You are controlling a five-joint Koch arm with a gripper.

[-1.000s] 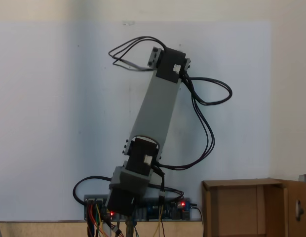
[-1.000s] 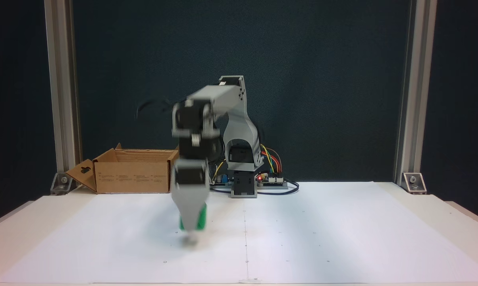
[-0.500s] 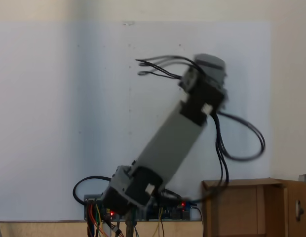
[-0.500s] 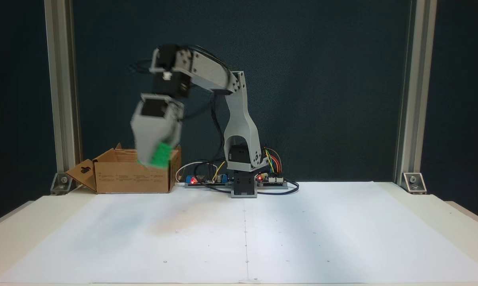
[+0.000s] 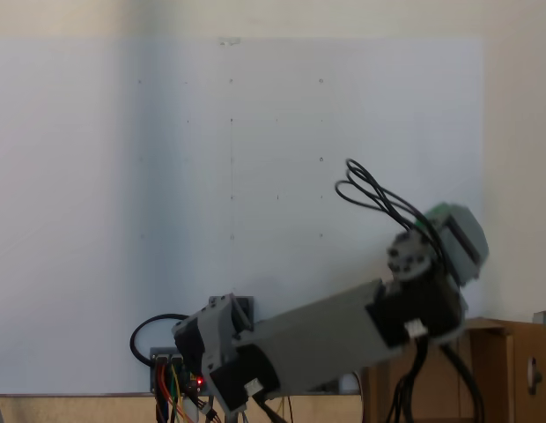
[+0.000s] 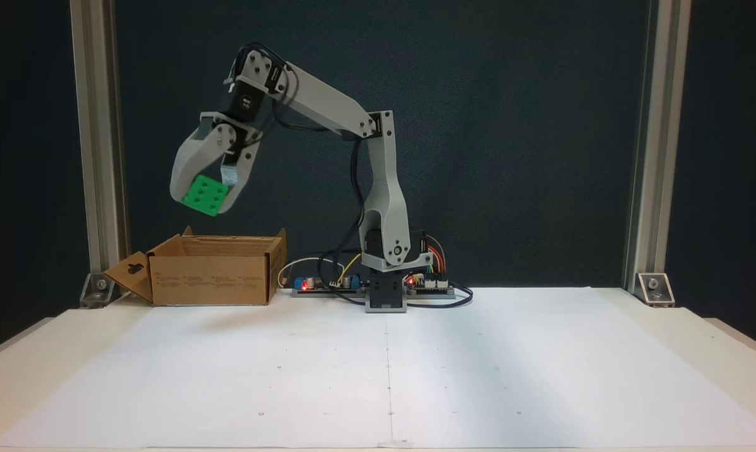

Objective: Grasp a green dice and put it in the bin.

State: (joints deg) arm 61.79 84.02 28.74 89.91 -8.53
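Carry step's still going: claw [image 6: 205, 202] is pinching the green dice [image 6: 206, 194] up high, with the table right below it, so I'd say next it moves over the bin, then lets go.

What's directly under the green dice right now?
The green dice, clamped in the tool, hangs in the air with the table below it. The bin's floor is hidden behind its front wall.
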